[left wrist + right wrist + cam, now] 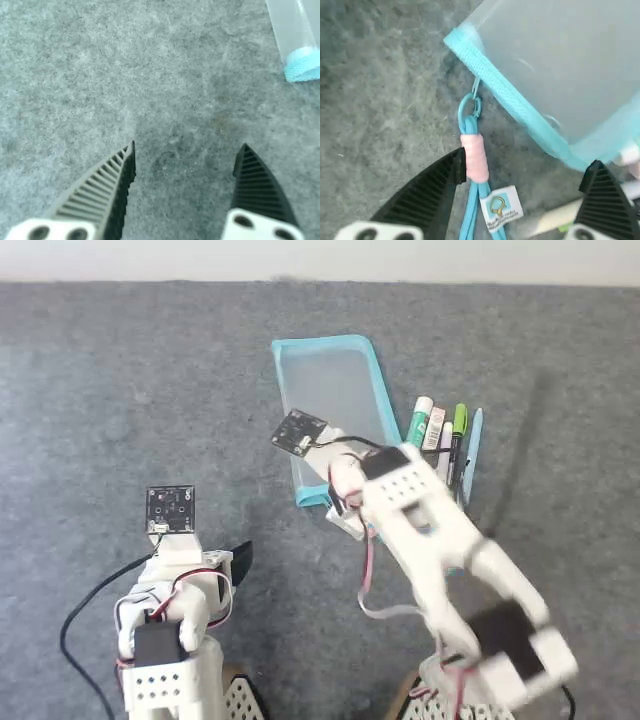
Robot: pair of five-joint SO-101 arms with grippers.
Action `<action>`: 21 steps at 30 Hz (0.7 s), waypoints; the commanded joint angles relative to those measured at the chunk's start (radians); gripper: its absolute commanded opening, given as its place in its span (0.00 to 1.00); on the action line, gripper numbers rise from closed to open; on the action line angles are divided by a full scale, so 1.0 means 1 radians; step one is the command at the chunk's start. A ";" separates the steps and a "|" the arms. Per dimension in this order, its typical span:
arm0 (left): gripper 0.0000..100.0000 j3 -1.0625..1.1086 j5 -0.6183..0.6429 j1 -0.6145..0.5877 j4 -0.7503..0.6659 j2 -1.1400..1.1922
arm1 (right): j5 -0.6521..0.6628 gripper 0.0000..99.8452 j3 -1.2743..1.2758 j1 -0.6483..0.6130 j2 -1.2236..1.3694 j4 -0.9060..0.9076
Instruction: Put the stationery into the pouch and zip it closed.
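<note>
The clear pouch (335, 400) with teal trim lies flat at the table's middle back. Several pens and markers (446, 438) lie side by side just right of it. My right gripper (527, 159) stands open over the pouch's (560, 65) near corner. The zipper pull (474, 157), a pink bead on a teal cord with a small tag (501, 207), rests on the carpet near one fingertip. In the high view the right arm (405, 490) covers that corner. My left gripper (188, 146) is open over bare carpet at the front left, holding nothing, with the pouch's corner (301, 64) farther off.
Grey carpet (120, 390) covers the whole table. A pale wall strip (320, 260) runs along the far edge. Pen ends (560, 215) show beside the right gripper's far finger. The left arm's base (170, 660) stands at the front left.
</note>
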 commanded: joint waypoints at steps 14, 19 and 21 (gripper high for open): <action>0.30 -0.008 -0.009 0.003 0.005 -0.017 | -0.017 0.36 -0.011 -0.042 0.085 0.001; 0.30 -0.008 -0.009 0.003 0.005 -0.017 | -0.031 0.36 0.011 -0.042 0.085 0.005; 0.30 -0.008 -0.009 0.003 0.005 -0.017 | -0.057 0.36 0.011 -0.042 0.085 0.008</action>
